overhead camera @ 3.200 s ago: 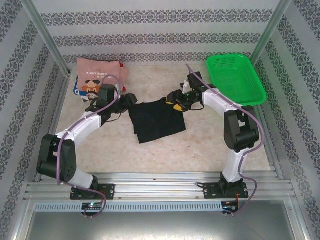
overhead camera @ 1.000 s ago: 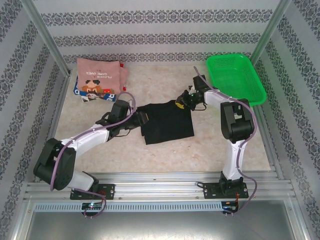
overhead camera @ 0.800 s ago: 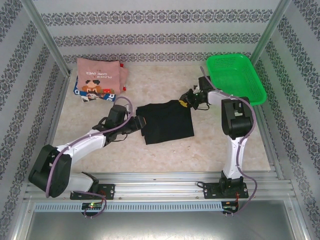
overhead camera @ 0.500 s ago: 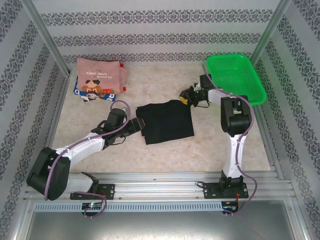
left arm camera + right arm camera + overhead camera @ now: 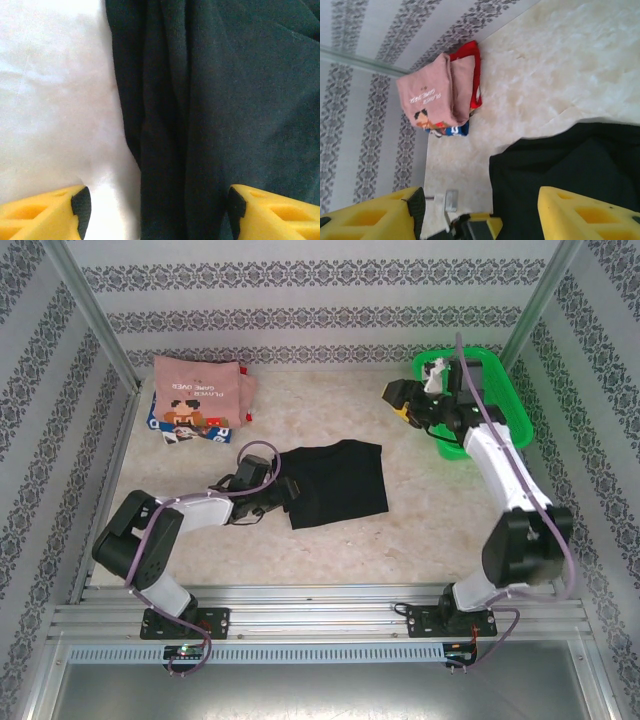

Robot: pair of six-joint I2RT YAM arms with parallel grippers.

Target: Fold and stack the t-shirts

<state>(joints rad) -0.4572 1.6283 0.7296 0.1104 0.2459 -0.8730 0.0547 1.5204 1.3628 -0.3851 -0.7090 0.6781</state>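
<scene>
I checked the flat, folded plain black cotton t-shirt (image 5: 335, 483) first and took it as my reference. It lay roughly mid-table on the pale marble-patterned tabletop (image 5: 420, 530), with soft creases running along its left edge in the left wrist view (image 5: 225, 100). The left gripper (image 5: 285, 490) sat low at that left edge. Its yellow fingers (image 5: 40, 212) stood well apart, one over bare tabletop and the other over the black cloth, with the folded edge between them. I could not tell whether either finger touched the fabric. The right gripper (image 5: 400, 400) was raised beyond the black shirt's far right corner. It was just beside the left rim of the green plastic mesh basket (image 5: 495, 380), which stood to the far right of the shirt. Its jaws were apart with nothing between them, and its camera looked back across the black shirt (image 5: 570, 185). Well apart from the black shirt, to its far left, lay the folded dusty-pink t-shirt with a pixel-art moustached figure (image 5: 200, 390). It rested on top of the blue-and-white printed t-shirt (image 5: 158, 424), whose edge showed at its near side (image 5: 452, 131). A red cloth edge (image 5: 476, 75) showed along the pink shirt's side in the right wrist view.
</scene>
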